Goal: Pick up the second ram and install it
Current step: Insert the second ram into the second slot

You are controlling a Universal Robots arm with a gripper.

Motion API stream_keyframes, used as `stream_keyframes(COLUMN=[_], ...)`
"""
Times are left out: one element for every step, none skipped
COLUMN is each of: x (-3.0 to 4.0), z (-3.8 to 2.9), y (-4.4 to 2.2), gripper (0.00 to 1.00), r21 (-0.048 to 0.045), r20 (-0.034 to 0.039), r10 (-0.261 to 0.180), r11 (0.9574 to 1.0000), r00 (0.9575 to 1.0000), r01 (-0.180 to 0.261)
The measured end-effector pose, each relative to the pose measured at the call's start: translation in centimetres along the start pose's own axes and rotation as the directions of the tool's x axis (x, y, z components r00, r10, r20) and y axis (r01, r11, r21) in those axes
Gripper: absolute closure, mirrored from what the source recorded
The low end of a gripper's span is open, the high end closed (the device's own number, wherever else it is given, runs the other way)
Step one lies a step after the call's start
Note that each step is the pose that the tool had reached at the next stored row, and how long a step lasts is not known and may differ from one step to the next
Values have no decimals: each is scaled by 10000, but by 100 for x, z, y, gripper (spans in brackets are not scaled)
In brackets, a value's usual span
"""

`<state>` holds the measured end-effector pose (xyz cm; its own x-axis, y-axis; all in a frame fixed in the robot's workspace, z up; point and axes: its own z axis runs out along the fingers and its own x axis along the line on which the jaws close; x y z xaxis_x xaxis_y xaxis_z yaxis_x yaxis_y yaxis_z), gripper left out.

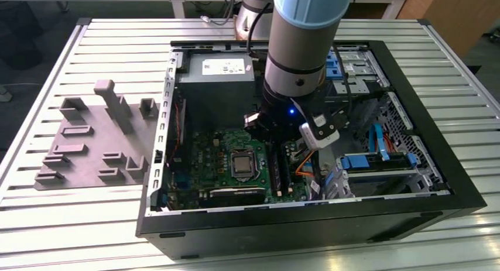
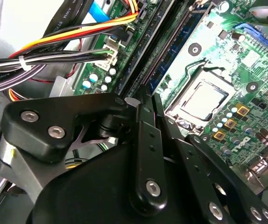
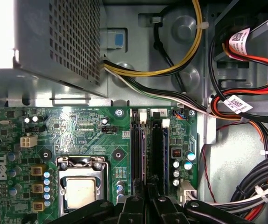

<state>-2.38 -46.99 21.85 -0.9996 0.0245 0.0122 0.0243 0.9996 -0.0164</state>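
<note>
Standing on edge along the memory sockets (image 3: 153,154) of the green motherboard (image 3: 78,128), just beside the silver processor (image 3: 80,192): the second ram (image 2: 171,56), dark blue-green. Lies inside an open black computer case (image 1: 312,227) set on a slatted metal worktop (image 1: 86,224); grey moulded tray (image 1: 86,148) at the exterior view's left of the case, wooden furniture behind. Reaches down into the case, the hand (image 2: 148,100), fingers drawn narrow and meeting the stick's near end; cannot tell whether actually pinching it.
</note>
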Motion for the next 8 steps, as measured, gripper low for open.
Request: stream_keyframes(x=[0, 0, 0, 0, 0, 0, 0, 1], z=[3, 5, 6, 7, 9, 13, 16, 20], y=[-2, -2, -2, -2, -1, -1, -1, -1], gripper=[86, 86, 86, 86, 86, 86, 86, 86], r21=[4, 3, 3, 2, 2, 1, 2, 3], r20=[-1, -1, -1, 0, 0, 0, 0, -1], r10=[0, 0, 0, 0, 0, 0, 1, 1], r11=[10000, 10000, 10000, 10000, 10000, 10000, 10000, 10000], r00=[10000, 10000, 10000, 10000, 10000, 10000, 10000, 10000], r01=[0, 0, 0, 0, 0, 0, -1, -1])
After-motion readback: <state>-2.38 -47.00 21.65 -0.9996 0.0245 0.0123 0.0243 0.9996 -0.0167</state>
